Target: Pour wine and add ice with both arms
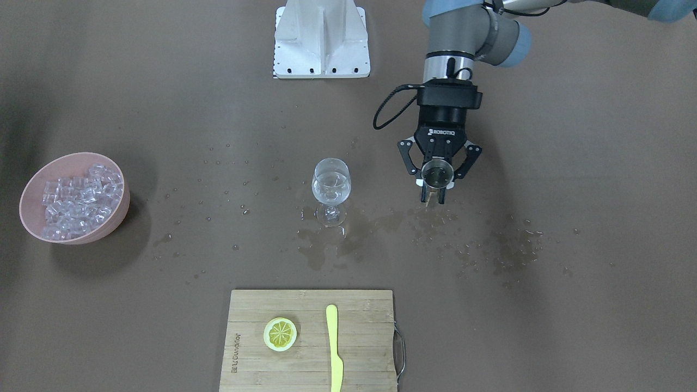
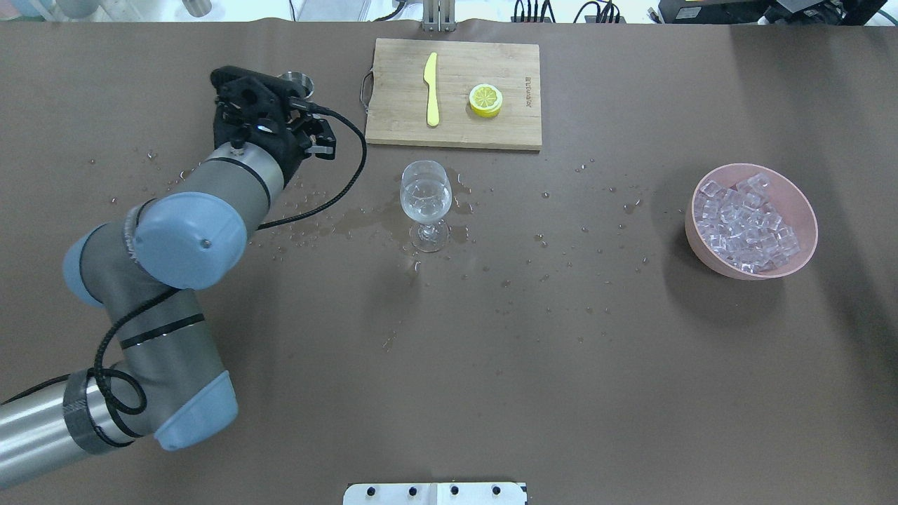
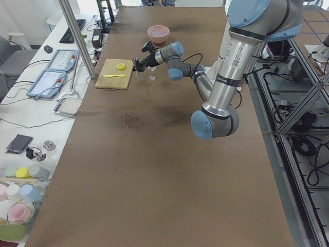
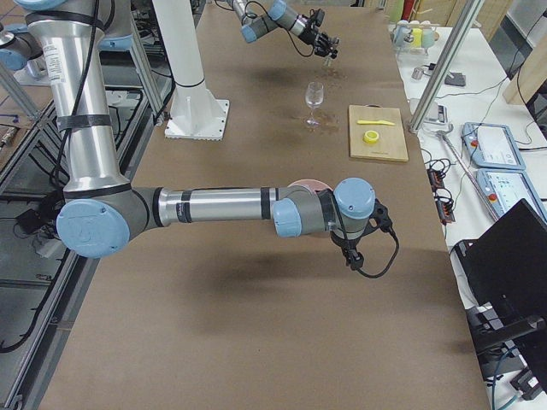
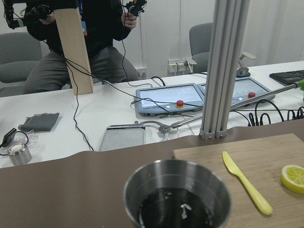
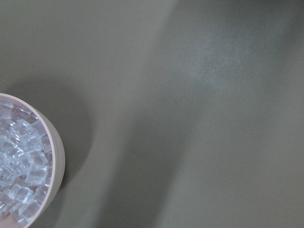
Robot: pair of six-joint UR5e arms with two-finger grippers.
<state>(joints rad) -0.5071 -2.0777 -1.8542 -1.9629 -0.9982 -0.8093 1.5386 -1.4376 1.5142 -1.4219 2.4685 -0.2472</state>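
Exterior front-facing: clear wine (image 1: pixel 331 187) sits in a stemmed clear glass (image 1: pixel 330 215) mid-bench. Beside it, the left arm's fingers (image 1: pixel 469 160) pinch an upright steel cup (image 1: pixel 437 173). Small clear ice cubes (image 1: pixel 79 198) fill a pink bowl (image 1: pixel 121 209) near the bench's end. The right arm's fingers (image 4: pixel 350 252) are spread.

We count two arms: the left arm (image 2: pixel 189 238) and the right arm (image 4: pixel 222 207). On the tabletop we find one stemmed glass (image 1: pixel 331 190), one pink bowl (image 1: pixel 38 179) towards the end on the robot's right, and one wooden cutting board (image 1: pixel 256 359) at the edge far from the robot. The board carries one lemon slice (image 1: pixel 280 334) and one yellow knife (image 1: pixel 334 348). We see one metal cup (image 1: pixel 437 174) and one white pedestal (image 1: pixel 321 38). The ice (image 1: pixel 81 201) is many heaped cubes, too many for us to count. Spilled droplets (image 1: pixel 506 250) are likewise beyond counting.
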